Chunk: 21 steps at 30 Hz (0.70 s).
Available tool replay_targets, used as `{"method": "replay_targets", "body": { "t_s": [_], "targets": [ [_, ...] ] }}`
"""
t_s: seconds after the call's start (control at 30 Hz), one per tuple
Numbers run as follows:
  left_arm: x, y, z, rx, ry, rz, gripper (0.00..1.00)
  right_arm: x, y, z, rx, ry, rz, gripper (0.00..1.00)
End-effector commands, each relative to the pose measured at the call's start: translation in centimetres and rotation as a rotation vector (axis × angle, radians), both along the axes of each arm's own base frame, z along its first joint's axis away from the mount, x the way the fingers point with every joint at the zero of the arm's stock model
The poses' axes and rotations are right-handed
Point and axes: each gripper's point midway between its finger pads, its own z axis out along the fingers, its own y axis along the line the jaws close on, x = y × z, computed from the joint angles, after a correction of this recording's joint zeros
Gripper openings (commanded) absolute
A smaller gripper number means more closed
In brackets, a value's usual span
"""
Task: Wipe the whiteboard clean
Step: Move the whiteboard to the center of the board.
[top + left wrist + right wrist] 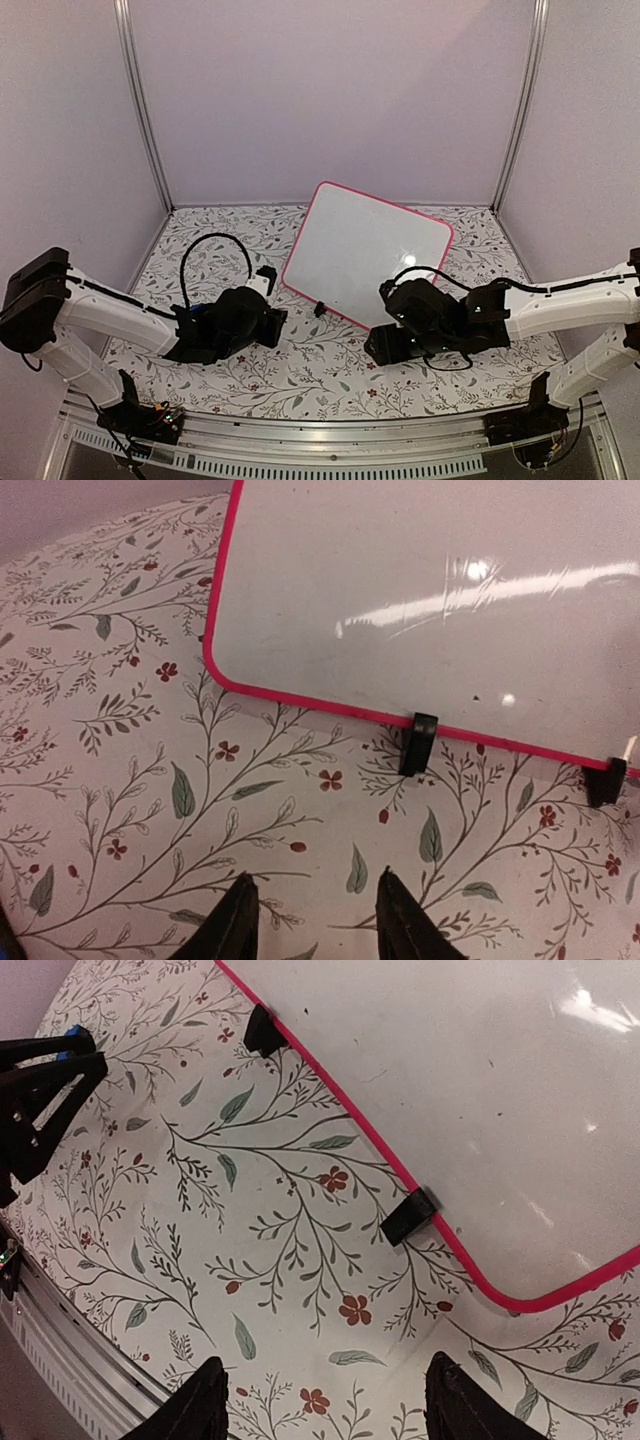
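Low in my wrist views, the left gripper (315, 882) has its fingers slightly apart and the right gripper (328, 1365) is spread wider, both empty. Under them I see a flat, flower-printed table cover (300, 365). Beyond, mid-frame, the whiteboard (365, 255) lies askew, glossy, pink-rimmed and round-cornered.

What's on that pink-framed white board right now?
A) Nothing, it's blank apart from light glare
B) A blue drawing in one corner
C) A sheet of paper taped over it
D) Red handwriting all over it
A: the whiteboard shows a bare glossy white surface in all three views, with only reflections of the lights and a few tiny specks.
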Motion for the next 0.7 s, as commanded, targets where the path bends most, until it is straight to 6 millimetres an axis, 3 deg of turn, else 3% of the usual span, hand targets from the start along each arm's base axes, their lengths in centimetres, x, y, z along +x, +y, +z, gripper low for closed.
{"method": "replay_targets", "body": {
  "t_s": [0.0,0.23,0.43,0.67],
  "targets": [
    [0.0,2.0,0.3,-0.031,0.008,0.075,0.39,0.5,2.3,-1.2,-0.036,-0.026,-0.094,0.66],
    [-0.5,4.5,1.9,-0.064,-0.020,0.147,0.40,2.0,2.9,-4.5,-0.142,-0.057,-0.191,0.60],
    [-1.1,6.5,2.8,-0.083,-0.028,0.199,0.40,3.4,3.0,-5.5,-0.190,-0.101,-0.233,0.55],
    [-1.5,6.9,3.5,-0.099,-0.037,0.199,0.40,4.8,2.4,-7.4,-0.255,-0.130,-0.277,0.50]
  ]
}}
